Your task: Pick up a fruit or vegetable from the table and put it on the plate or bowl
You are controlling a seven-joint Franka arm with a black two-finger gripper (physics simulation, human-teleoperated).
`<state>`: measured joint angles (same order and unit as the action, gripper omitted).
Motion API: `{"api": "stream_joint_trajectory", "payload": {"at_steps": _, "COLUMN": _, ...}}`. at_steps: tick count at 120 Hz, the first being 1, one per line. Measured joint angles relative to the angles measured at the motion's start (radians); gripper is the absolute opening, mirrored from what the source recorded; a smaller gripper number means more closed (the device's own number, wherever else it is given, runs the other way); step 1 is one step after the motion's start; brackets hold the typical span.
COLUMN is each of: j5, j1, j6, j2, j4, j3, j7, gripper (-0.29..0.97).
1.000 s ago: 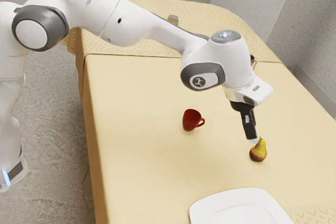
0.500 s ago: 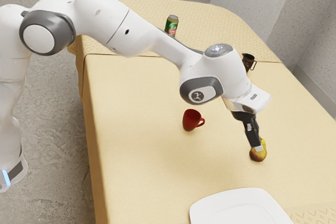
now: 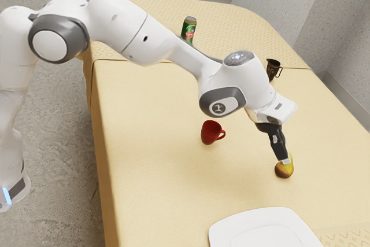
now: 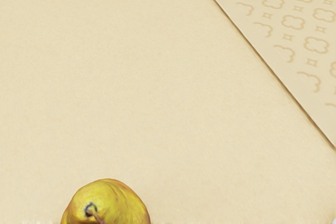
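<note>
Pear point(image 3: 284, 170) upright on tabletop point(image 3: 150, 160), apart from plate point(image 3: 260, 229). Fingers point(image 3: 283, 158) at its neck; clenched or released: cannot tell. Likely light, firm, slippery, bruisable; grasp wide belly gently.

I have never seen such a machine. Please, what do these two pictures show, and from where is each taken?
This is a white robot arm with a black gripper, drawn by a simulator. One picture comes from a camera at the arm's side, the other from a camera on the arm's hand. On the beige table are a red cup, a green can, a small dark cup, a white plate and a yellow pear. The gripper is down at the pear's top; whether it grips it, I cannot tell. The hand camera sees that pear just beneath it.
</note>
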<state>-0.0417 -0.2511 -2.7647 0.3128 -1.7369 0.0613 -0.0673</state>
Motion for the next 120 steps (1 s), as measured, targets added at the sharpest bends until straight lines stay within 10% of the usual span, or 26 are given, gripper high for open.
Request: {"api": "stream_joint_trajectory", "payload": {"at_steps": 120, "j5": -0.057, "j1": 0.007, "j6": -0.103, "j2": 0.161, "j4": 0.091, "j3": 0.006, "j7": -0.005, "gripper": 0.68}}
